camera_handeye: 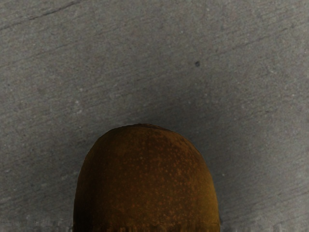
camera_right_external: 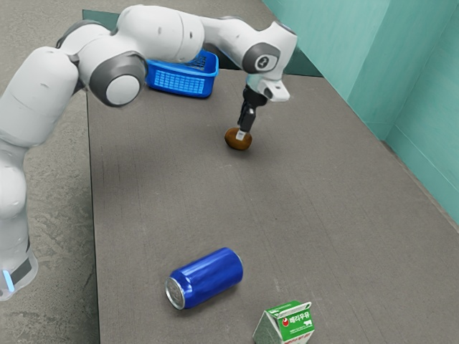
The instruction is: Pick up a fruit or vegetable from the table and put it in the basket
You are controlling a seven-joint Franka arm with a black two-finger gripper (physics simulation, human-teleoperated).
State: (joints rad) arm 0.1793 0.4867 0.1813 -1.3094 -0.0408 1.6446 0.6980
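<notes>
Well, the job looks to be at its reaching-and-grasping stage, with the carrying all ahead; the gripper (camera_right_external: 242, 133) points down at the brown fruit (camera_right_external: 234, 142), kiwi-like in its rounded shape and speckled skin, and its lower end overlaps the fruit in the exterior view; in the wrist view the same fruit sits large at the lower edge, just under the hand, so the approach seems as good as done. Whether the claw stands apart or is clamped on the fruit, I cannot tell; the far side of the contact is hidden, so I would not count the grasp as made. The fruit is low over the table (camera_right_external: 165, 186), apparently resting on it, with dark shadow close beside it; no clear lift shows. The blue basket (camera_right_external: 182, 84) stands near the table's far end, well apart from the fruit and partly behind the arm (camera_right_external: 161, 32); the fruit is outside it, so the placing is undone. What is left, as I judge it, is to make sure of the grip, raise the fruit above the basket's rim, carry it across and let go inside; the blue can (camera_right_external: 208, 278), lying on its side, and the green-and-white carton (camera_right_external: 289, 326) need no handling.
</notes>
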